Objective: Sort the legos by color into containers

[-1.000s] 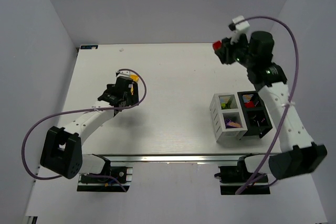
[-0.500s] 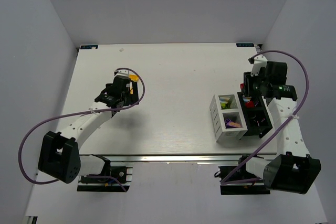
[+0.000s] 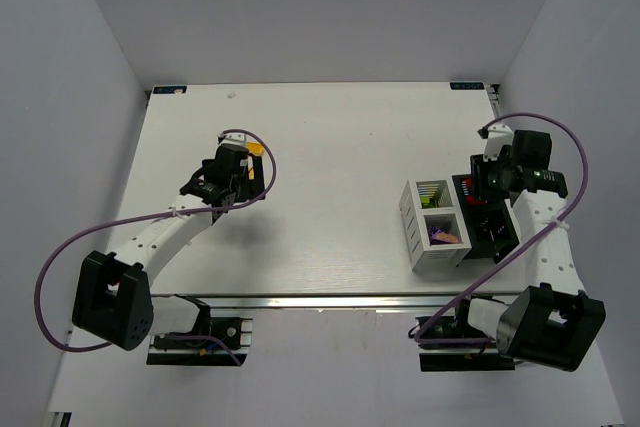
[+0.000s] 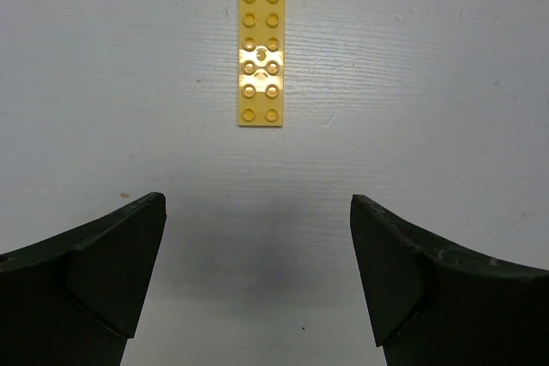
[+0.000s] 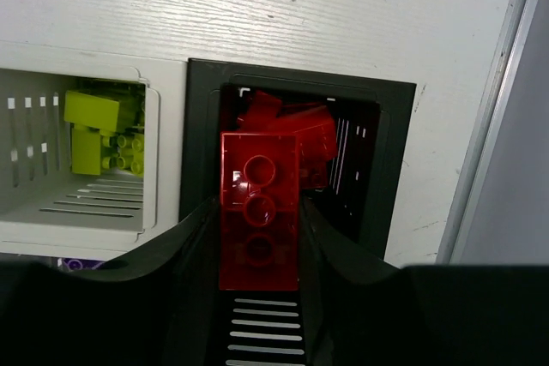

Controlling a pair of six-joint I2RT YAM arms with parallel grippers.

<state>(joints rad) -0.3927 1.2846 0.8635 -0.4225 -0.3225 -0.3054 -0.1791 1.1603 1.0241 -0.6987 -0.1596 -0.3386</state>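
Top view: 2 arms on a white table (image 3: 340, 137). The left gripper (image 3: 236, 169) hangs over the left half of the table. The right gripper (image 3: 487, 185) sits above the containers (image 3: 438, 257), a block of 4 open-top compartments near the right edge.

Left wrist view: the left gripper (image 4: 257, 237) is spread wide with nothing between its 2 dark fingers (image 4: 111, 272). 1 flat yellow brick (image 4: 261, 55), 2 studs across and 6 long, lies on the table ahead of the fingertips. It is centred on the gap between them and well apart from both. Its long axis points away from the gripper. In the top view the same brick (image 3: 257, 148) shows just beyond the gripper's far end.

Right wrist view: the right gripper (image 5: 259, 250) is closed on 1 red brick (image 5: 257, 173), with a finger pressed on each long side and its hollow underside facing the camera. The brick hangs over the far black-walled compartment (image 5: 199, 126), which already holds other red bricks (image 5: 304, 130). Whether the held brick touches them cannot be told. The white-walled compartment (image 5: 153, 160) to its left holds lime green bricks (image 5: 94, 126).

Top view: the near white compartment holds a purple piece (image 3: 438, 235).
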